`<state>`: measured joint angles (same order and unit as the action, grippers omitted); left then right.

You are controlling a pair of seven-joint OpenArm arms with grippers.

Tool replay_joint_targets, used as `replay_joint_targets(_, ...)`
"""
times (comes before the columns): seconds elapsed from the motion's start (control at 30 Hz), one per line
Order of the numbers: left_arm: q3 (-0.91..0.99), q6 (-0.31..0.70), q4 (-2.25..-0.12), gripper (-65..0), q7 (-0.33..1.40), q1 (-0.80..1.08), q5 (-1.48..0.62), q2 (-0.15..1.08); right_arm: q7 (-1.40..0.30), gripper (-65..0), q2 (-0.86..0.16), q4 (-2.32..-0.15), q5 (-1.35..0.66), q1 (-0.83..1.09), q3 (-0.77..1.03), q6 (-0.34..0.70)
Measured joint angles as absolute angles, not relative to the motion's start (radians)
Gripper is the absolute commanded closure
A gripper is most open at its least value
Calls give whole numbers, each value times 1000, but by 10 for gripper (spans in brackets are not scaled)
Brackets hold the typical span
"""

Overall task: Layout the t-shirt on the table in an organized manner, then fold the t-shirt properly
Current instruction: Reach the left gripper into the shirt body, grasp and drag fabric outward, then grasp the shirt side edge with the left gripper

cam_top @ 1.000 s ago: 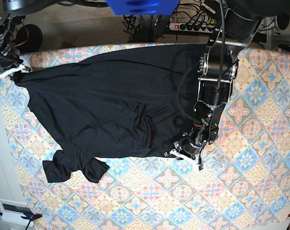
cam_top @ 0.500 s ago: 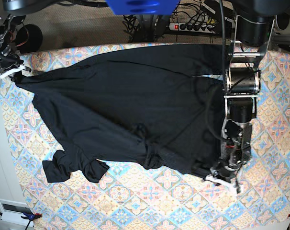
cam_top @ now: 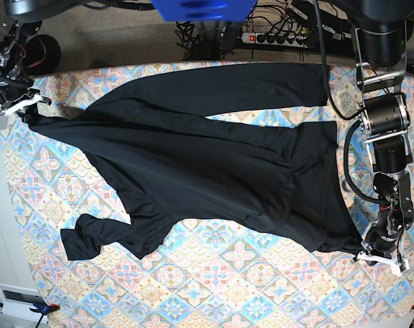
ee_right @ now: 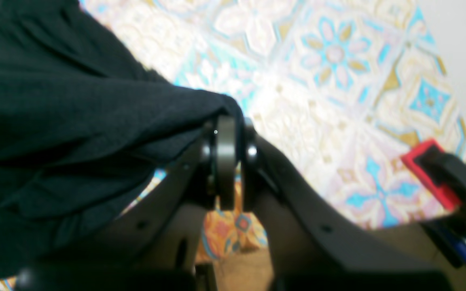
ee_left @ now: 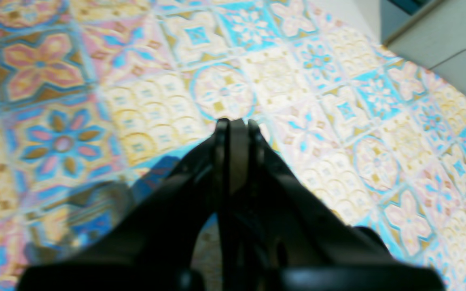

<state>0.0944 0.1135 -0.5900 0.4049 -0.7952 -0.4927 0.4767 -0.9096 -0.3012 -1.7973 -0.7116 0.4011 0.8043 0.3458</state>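
Observation:
The black t-shirt (cam_top: 214,157) lies spread across the patterned table (cam_top: 261,294), pulled taut between my two grippers. One long sleeve (cam_top: 261,82) runs along the far edge; the other is bunched at the near left (cam_top: 91,236). My left gripper (cam_top: 379,257) sits at the near right, shut, with the hem corner drawn to a point at it. In the left wrist view its fingertips (ee_left: 233,121) are pressed together and the cloth is hard to make out. My right gripper (cam_top: 19,108) at the far left is shut on the t-shirt's (ee_right: 55,121) edge, which drapes over its tips (ee_right: 229,125).
A red and black clamp (ee_right: 439,169) grips the table's edge near my right gripper. A power strip with cables (cam_top: 275,37) lies beyond the far edge. A blue-handled clamp (cam_top: 39,309) and a white box (cam_top: 16,297) sit at the near left corner.
My left gripper has dragged the hem corner rightward and toward the near edge, and the bunched folds in the body have flattened. My right gripper has held its place.

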Motion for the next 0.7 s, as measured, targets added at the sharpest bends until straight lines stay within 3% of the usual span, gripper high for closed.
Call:
replay_joint_targets(0.13,94,95,-589,-73,337,-796,-474,495,-909,0,-299,-1797,-701,405,804,340)
replay_joint_targets(0.37,91,91,-593,-296,378,-778,-480,529,-918,0,-301,-1792,-679,421,808,329)
replay_joint_targets(0.5,93,101,-687,-290,502,-690,-489,514,-946,0,-301,-1792,-680,419,808,329)
replay_joint_targets(0.7,91,104,-1136,-246,651,-362,-601,485,-950,0,-300,-1792,-677,413,806,329)
